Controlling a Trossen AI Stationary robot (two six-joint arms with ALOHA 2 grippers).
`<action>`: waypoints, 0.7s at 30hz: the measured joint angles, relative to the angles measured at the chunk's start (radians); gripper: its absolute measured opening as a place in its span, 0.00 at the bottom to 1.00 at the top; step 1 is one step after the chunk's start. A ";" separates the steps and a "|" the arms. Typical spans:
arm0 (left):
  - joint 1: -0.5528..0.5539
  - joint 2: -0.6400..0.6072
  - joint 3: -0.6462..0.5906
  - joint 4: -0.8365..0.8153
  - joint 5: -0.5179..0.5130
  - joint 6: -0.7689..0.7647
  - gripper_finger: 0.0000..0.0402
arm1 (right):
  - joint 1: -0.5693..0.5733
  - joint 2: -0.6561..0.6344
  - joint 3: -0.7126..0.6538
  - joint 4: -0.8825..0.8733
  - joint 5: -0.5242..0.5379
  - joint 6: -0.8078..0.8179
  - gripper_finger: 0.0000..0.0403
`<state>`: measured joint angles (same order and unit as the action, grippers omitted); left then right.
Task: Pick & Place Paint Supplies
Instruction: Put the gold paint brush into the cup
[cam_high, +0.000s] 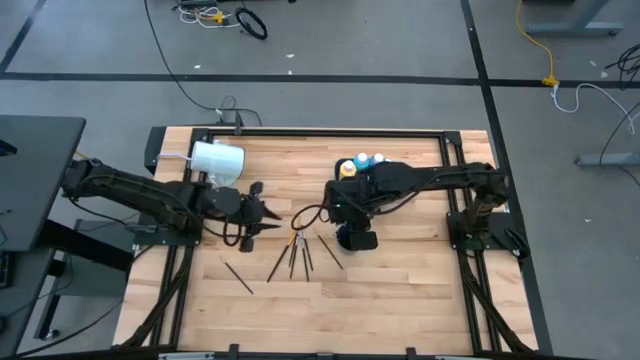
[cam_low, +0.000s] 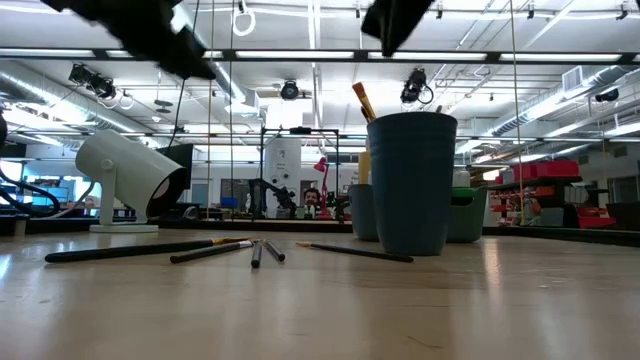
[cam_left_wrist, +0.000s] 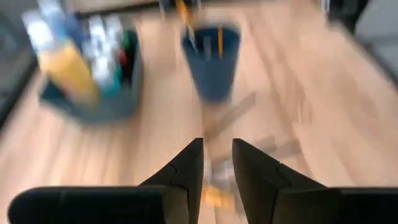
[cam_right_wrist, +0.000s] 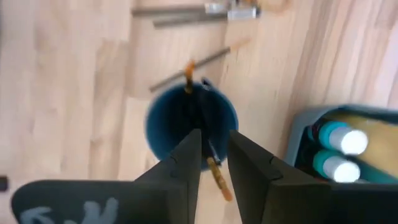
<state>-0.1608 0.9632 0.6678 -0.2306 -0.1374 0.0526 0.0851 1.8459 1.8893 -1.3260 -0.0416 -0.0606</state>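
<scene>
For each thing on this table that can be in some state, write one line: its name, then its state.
White lamp: standing on its base.
Blue cup: upright, brushes standing inside.
Loose brushes: lying flat on the table.
Blue tray: upright, bottles standing in it.
Left gripper: fingers slightly apart, empty, above the loose brushes.
Right gripper: fingers slightly apart, empty, above the blue cup.
</scene>
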 joint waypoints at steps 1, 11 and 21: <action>0.000 -0.021 0.000 -0.074 0.000 -0.018 0.24 | 0.008 -0.016 0.000 0.022 0.000 0.005 0.20; -0.056 -0.127 0.000 -0.574 0.082 -0.448 0.27 | 0.080 -0.150 -0.264 0.509 -0.003 -0.010 0.20; -0.285 -0.040 -0.085 -0.718 0.085 -0.543 0.27 | 0.132 -0.187 -0.640 0.989 -0.008 0.173 0.20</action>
<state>-0.4462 0.9234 0.5830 -0.9485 -0.0521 -0.4908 0.2171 1.6588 1.2496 -0.3374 -0.0498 0.1126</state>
